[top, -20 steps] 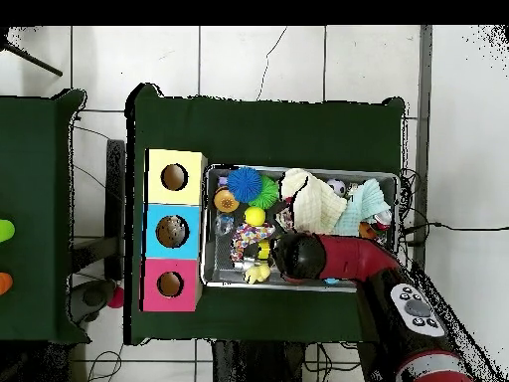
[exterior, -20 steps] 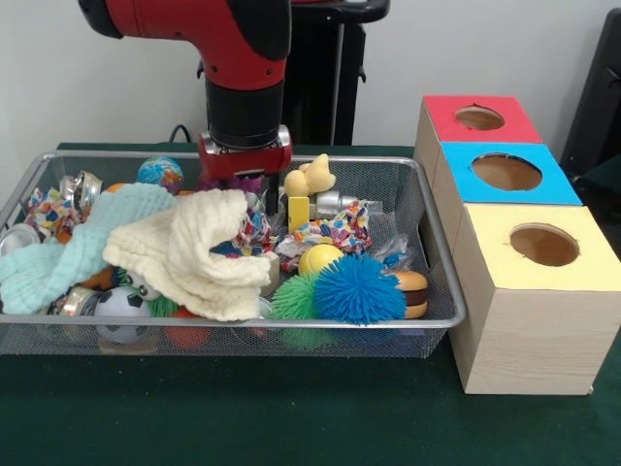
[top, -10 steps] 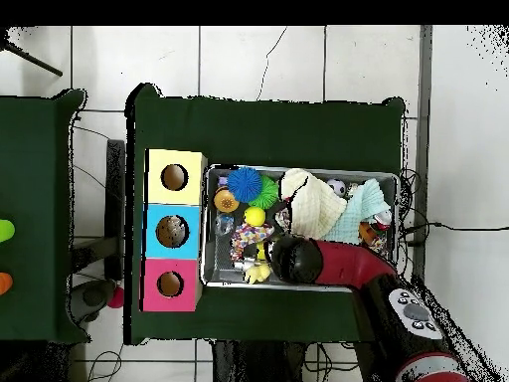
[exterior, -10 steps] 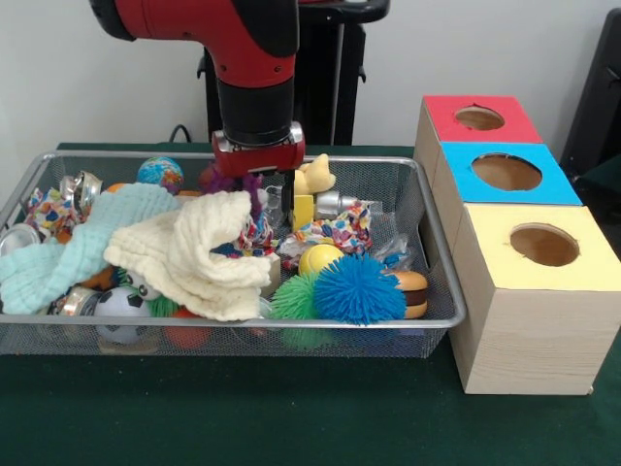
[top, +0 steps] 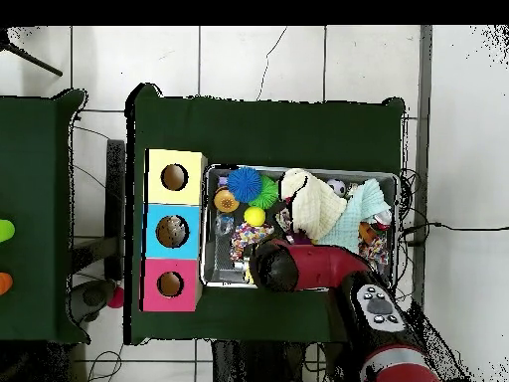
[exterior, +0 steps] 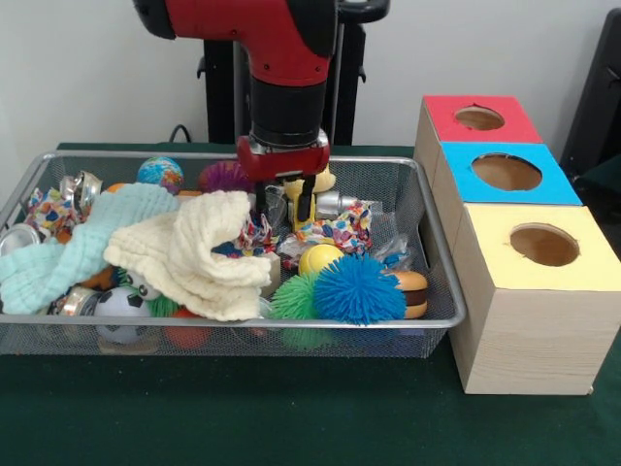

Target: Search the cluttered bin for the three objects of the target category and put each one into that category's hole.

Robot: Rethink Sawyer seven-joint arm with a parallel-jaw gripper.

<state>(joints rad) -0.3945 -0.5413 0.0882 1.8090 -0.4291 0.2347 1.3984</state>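
Since the target category is not named and nothing identifiable shows inside the three holes, the sorting looks barely begun, with all three objects probably still to be found.

Nearest in the front view, along the front rim of the wire bin (exterior: 441, 291), sit a blue spiky ball (exterior: 359, 288), a green spiky ball (exterior: 294, 296), a toy hamburger (exterior: 411, 292) and a small soccer ball (exterior: 121, 306). Behind them a cream cloth (exterior: 194, 254) and a pale blue cloth (exterior: 68, 250) are heaped over the left half, hiding whatever lies beneath. One yellow ball (exterior: 318, 257) lies at mid-bin beside a patterned fabric piece (exterior: 335, 231).

Farther back, the gripper (exterior: 289, 204) hangs low over a yellow block (exterior: 298, 210) near the back rim; its fingers (exterior: 306, 194) appear spread, the right one in front of the block, though whether they touch it is unclear. A globe ball (exterior: 159, 173) and a purple fuzzy ball (exterior: 225, 177) rest along the back rim.

At the table's right edge stand three boxes: yellow (exterior: 539, 243) nearest, then blue (exterior: 506, 173), then red (exterior: 479, 118), one hole each.
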